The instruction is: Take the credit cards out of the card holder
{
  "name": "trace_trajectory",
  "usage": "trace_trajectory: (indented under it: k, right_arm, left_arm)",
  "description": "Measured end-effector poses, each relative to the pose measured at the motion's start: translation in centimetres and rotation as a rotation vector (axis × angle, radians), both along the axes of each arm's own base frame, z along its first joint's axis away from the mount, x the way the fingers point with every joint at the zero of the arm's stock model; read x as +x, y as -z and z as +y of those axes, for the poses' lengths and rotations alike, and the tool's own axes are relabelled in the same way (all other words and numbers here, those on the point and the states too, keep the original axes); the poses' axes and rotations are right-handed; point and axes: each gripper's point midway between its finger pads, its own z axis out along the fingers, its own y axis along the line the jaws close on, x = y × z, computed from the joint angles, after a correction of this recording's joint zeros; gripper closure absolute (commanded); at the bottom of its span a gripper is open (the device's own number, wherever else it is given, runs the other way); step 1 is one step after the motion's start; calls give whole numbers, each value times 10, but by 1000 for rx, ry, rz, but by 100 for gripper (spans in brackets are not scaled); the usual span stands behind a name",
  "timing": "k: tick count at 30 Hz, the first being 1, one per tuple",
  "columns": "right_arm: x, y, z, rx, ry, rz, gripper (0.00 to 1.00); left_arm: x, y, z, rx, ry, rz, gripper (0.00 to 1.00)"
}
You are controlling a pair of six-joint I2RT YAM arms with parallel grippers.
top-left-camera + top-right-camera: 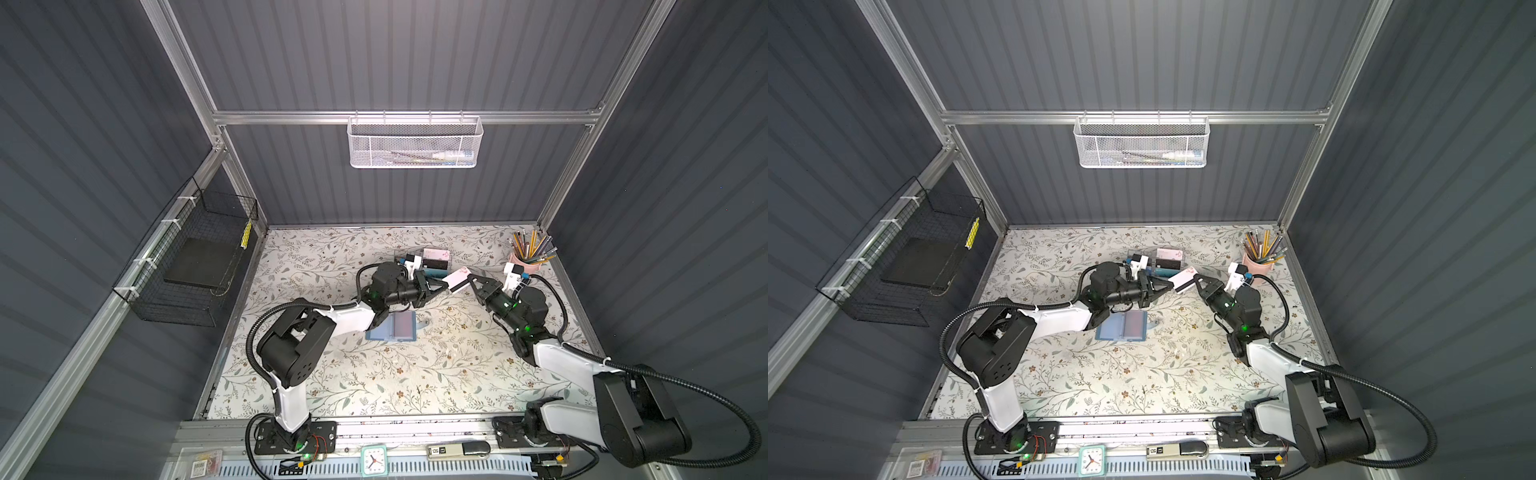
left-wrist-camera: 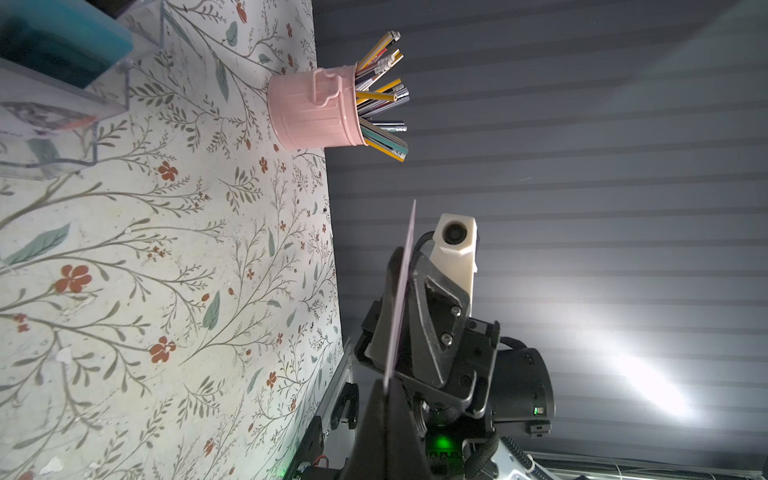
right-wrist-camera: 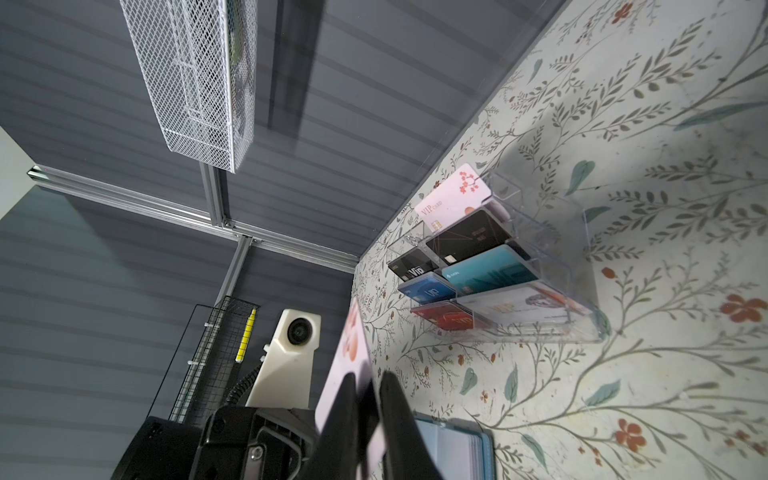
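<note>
Two grips | left tool (image 1: pixel 442 285), right tool (image 1: pixel 472 278) clenched on white card (image 1: pixel 457 279) (opposite ends)

Cnt: 1 card holder (image 1: pixel 392 328), 1 rack (image 3: pixel 577 224), 1 pencil cup (image 2: pixel 311 112), 1 clock (image 1: pixel 374 460).

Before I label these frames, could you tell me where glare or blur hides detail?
Left wrist view: bright glare washes the wall, and the white card shows only edge-on. Right wrist view: the right end effector and that card are blurred near the lens; the acrylic rack is sharp.

Right pincer (image 3: pixel 369 378) grips pale card (image 3: pixel 341 345); card holder (image 3: pixel 453 449) open beside it.
</note>
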Motion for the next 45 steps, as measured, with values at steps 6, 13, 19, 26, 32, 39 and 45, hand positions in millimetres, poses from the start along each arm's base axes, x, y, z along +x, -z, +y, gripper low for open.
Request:
trace_trajectory:
  k: [6,13,19,26,32,39,45]
  right_arm:
    - [0,-4,0,18,0,-6,100]
    - [0,3,-5,10,32,33,100]
    - [-3,16,-23,-26,137,133,100]
    - [-1,4,-26,-97,259,229,100]
    - [18,-26,-8,-198,324,314,100]
    - [44,-53,1,-315,373,431,100]
    - [49,-61,0,-398,409,498,100]
  left_arm:
    - [3,3,0,5,-13,1,89]
    - [7,12,4,42,-47,-19,53]
    - [12,25,20,136,-104,-40,29]
    - [17,2,45,241,-204,-156,0]
    - [19,14,63,365,-256,-191,0]
    - [11,30,85,475,-283,-203,0]
    - [4,24,98,500,-298,-242,0]
